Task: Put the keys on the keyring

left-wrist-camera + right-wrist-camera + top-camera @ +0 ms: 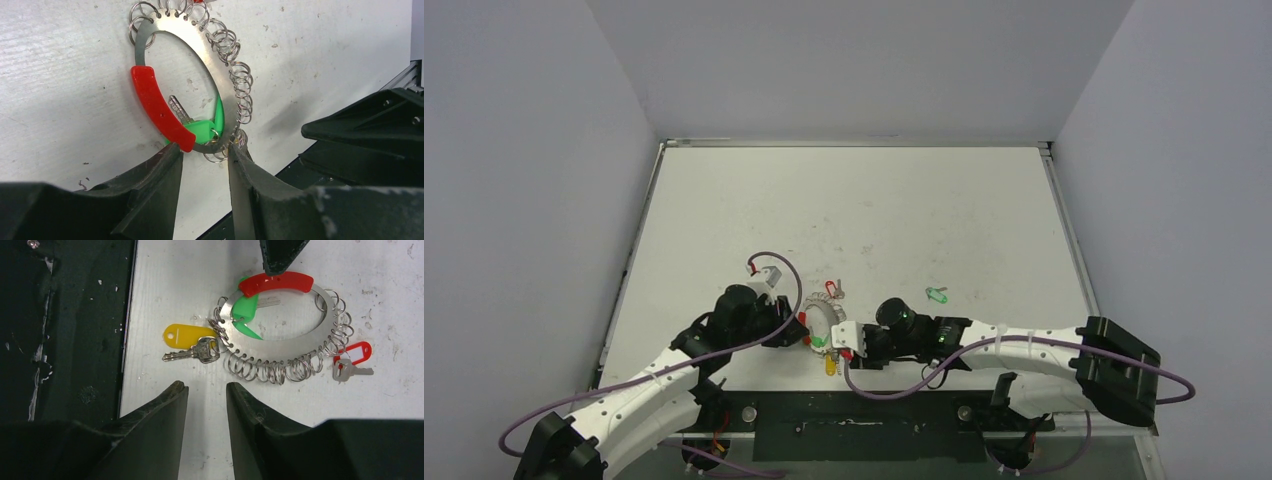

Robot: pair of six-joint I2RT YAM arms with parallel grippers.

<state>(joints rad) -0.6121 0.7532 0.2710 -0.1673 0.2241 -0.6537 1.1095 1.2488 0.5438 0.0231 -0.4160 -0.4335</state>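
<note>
Steel band: the keyring (pixel 280 354) is a thin, flat oval of bright metal with holes punched along its rim. It looks stiff and light, more likely to skate across the surface than to flex.
Wire loops: small split rings (pixel 270 371) hang from those holes. They are springy and crowded, and probably too fine to pinch one at a time.
Red plastic: a curved red segment (pixel 275 282) sits over one side of the band. It is smooth and thicker than the steel, so it looks like the surest place to take hold.
Position: the keyring lies flat on the white tabletop (pixel 300 402), near the front edge beside a black strip (pixel 65 340), between the two arms.
Keys at the ring: a green key (pixel 245 310) lies across the oval, hooked on a loop. A yellow key (pixel 187 337) and a red key (pixel 352 357) rest against the loops on opposite sides; I cannot tell whether they are linked on.
Loose key: a second, loose green key (pixel 937 295) lies well apart to the right.
Key handling: the keys have glossy plastic heads and small toothed blades. They are light, slippery and low-lying, and the head looks the easiest part to grip.
Left fingers (pixel 165 170): apart, held above the red segment of the keyring. They do not press on it.
Right fingers (pixel 160 415): apart with nothing between them, over bare tabletop just short of the loops.
Surface: painted white, scuffed and speckled.
</note>
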